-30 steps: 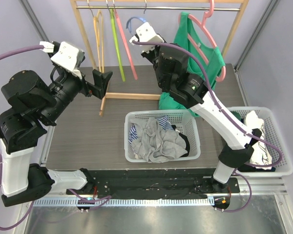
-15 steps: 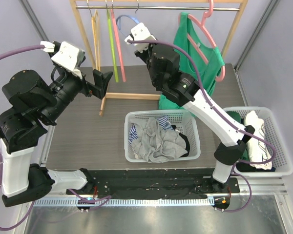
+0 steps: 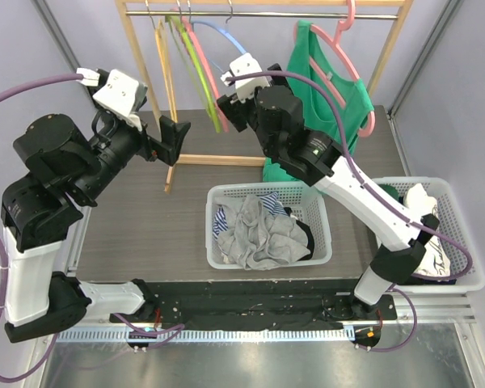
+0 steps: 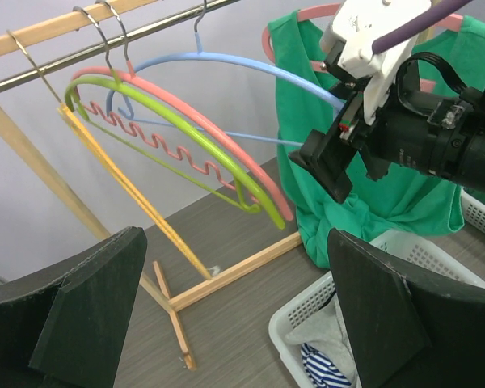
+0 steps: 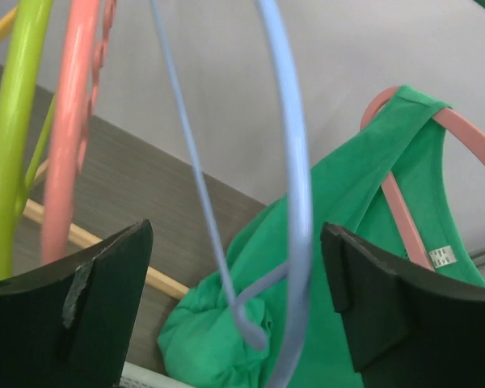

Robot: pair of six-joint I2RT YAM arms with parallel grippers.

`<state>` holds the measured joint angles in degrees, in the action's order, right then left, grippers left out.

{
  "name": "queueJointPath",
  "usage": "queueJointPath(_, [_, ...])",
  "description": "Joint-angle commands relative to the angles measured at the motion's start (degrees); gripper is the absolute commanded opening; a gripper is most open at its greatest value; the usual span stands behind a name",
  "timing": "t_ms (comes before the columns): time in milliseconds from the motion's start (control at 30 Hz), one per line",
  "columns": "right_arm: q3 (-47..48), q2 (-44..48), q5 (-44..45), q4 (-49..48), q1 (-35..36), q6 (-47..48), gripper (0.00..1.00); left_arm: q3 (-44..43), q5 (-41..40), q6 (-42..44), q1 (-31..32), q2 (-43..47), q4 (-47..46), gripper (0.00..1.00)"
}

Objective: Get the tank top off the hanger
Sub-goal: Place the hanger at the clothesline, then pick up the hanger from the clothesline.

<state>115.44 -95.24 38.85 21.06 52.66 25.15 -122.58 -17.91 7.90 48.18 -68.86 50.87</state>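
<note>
Tank top: the green tank top (image 3: 339,97) is hanging on the pink hanger (image 5: 473,145) at the right end of the rail (image 3: 267,14), above the desk's (image 3: 145,218) far edge, its lower part bunching up.
Right end effector (image 5: 226,307): jaws are standing apart, gripping nothing; the blue hanger (image 5: 295,162) is passing between them.
Left end effector (image 4: 242,315): jaws are gaping wide, holding nothing, hovering over the desk's left side.
Other hangers: the lime hanger (image 4: 186,133) is hanging beside the coral-pink one.
White basket (image 3: 267,187): sitting near the desk's near edge, holding clothes.
</note>
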Motion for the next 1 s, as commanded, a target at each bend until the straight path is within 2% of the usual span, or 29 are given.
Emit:
queueJointPath(0, [0.75, 5.06, -4.21, 8.90, 0.07, -11.68, 1.00, -0.99, 1.30, -0.87, -0.55, -0.57, -0.95, 1.00])
queueJointPath(200, [-3.64, 15.95, -10.71, 11.01, -0.46, -20.03, 1.00, -1.69, 1.92, -1.92, -1.25, -1.27, -0.77, 0.99])
queueJointPath(333, [0.38, 20.70, -18.34, 19.26, -0.46, -20.58, 1.00, -1.87, 2.00, -2.36, -1.34, -1.98, -0.86, 1.00])
queueJointPath(433, [-0.20, 26.04, -20.05, 22.36, -0.46, -20.14, 1.00, -2.74, 5.07, -2.63, -1.34, -2.77, 0.62, 1.00])
queueJointPath(500, [-2.23, 29.66, -15.59, 19.83, -0.46, -20.22, 1.00, -3.27, 7.61, -2.80, -1.34, -3.38, 1.59, 0.99])
queueJointPath(533, [-3.28, 31.24, -8.77, 18.85, -0.37, -20.49, 1.00, -4.32, 7.89, -2.80, -1.34, -4.34, 2.73, 1.00])
queueJointPath(633, [-4.69, 36.69, 4.60, 15.42, -0.46, -18.04, 1.00, -5.55, 7.10, -2.45, -1.34, -6.54, 4.32, 1.00])
queueJointPath(767, [-5.40, 39.78, 9.22, 13.39, -0.37, -14.35, 1.00, -5.30, 8.50, -3.24, -1.34, -7.43, 4.41, 1.00])
queueJointPath(967, [-4.79, 35.84, 13.08, 14.44, 0.24, -11.70, 1.00, -5.56, 11.76, -5.17, -1.34, -8.74, 5.11, 1.00])
